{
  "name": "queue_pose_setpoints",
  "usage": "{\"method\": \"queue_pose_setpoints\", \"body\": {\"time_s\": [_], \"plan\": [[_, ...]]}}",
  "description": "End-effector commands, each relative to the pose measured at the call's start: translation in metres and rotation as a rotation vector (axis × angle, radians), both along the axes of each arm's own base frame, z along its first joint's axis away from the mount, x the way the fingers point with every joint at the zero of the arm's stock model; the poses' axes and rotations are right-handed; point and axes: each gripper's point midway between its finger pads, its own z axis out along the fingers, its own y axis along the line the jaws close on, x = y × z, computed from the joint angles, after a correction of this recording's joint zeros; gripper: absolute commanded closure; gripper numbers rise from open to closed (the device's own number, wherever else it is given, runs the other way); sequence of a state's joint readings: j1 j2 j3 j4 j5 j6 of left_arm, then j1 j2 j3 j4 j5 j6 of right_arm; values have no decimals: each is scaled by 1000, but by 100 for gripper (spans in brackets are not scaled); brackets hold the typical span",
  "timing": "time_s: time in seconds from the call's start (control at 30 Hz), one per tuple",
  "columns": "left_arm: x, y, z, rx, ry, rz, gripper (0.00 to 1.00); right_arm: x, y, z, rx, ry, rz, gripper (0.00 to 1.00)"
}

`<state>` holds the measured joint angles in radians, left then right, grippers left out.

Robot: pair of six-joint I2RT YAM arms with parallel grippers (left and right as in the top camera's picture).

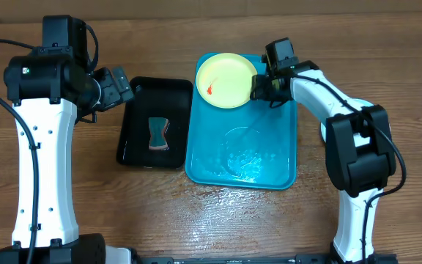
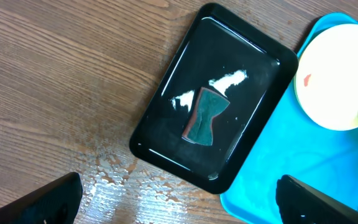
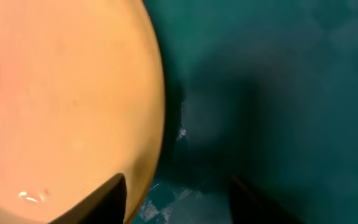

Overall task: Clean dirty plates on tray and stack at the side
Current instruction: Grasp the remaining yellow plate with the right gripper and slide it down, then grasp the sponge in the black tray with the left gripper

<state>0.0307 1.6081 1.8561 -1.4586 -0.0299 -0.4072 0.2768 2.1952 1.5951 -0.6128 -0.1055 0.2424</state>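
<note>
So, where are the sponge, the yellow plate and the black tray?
sponge (image 2: pixel 205 116): left wrist view, its middle.
yellow plate (image 1: pixel 228 79): overhead view, its centre.
black tray (image 1: pixel 160 97): overhead view, bare floor.

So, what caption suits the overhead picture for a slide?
Right end effector at the rim of a smeared yellow plate on the blue tray; sponge lies in black tray.

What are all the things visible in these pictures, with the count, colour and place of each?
plate: one, pale yellow with a red smear, far left corner of the blue tray
blue tray: one, turquoise, middle of the table
black tray: one, black, left of the blue tray
sponge: one, teal, in the black tray
table: one, brown wood, under everything
left claw: one, black, open, above the black tray's edge
right claw: one, black, open, at the plate's rim
</note>
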Motion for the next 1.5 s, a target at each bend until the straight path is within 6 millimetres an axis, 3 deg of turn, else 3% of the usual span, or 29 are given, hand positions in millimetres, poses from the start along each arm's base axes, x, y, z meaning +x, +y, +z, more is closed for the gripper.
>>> {"method": "queue_pose_setpoints", "body": {"time_s": [0.0, 0.03, 0.07, 0.2, 0.37, 0.53, 0.7, 0.8, 0.93, 1.03, 1.2, 1.33, 1.47], "plan": [[-1, 0, 8, 6, -22, -23, 0, -2, 5, 0, -4, 7, 18, 84], [-1, 0, 8, 6, -22, -23, 0, -4, 4, -1, -7, 16, 17, 94], [-1, 0, 8, 6, -23, -23, 0, -6, 4, -2, -10, 27, 17, 96], [-1, 0, 8, 6, -23, -23, 0, -20, -4, 2, -22, 87, -3, 96], [-1, 0, 8, 6, -23, -23, 0, -40, -18, 22, -26, 152, -56, 96], [-1, 0, 8, 6, -23, -23, 0, -72, -26, 39, -54, 246, -57, 96], [-1, 0, 8, 6, -23, -23, 0, -113, -30, 23, -91, 400, -99, 96], [-1, 0, 8, 6, -22, -23, 0, -142, -36, -1, -106, 499, -198, 96], [1, 0, 8, 2, -28, -15, 0, -157, -32, -23, -52, 545, -279, 96], [1, 0, 8, 4, -28, -16, 0, -158, -28, -24, -28, 546, -253, 93], [6, 0, 10, -10, -53, 14, 0, -137, -26, 6, -15, 395, -150, 88], [-1, -21, 8, -134, -22, -2, 0, -121, -39, 57, -63, 207, -128, 84], [-1, -39, 6, -209, -12, -54, 0, -118, -42, 102, -76, 62, -36, 79]]}}
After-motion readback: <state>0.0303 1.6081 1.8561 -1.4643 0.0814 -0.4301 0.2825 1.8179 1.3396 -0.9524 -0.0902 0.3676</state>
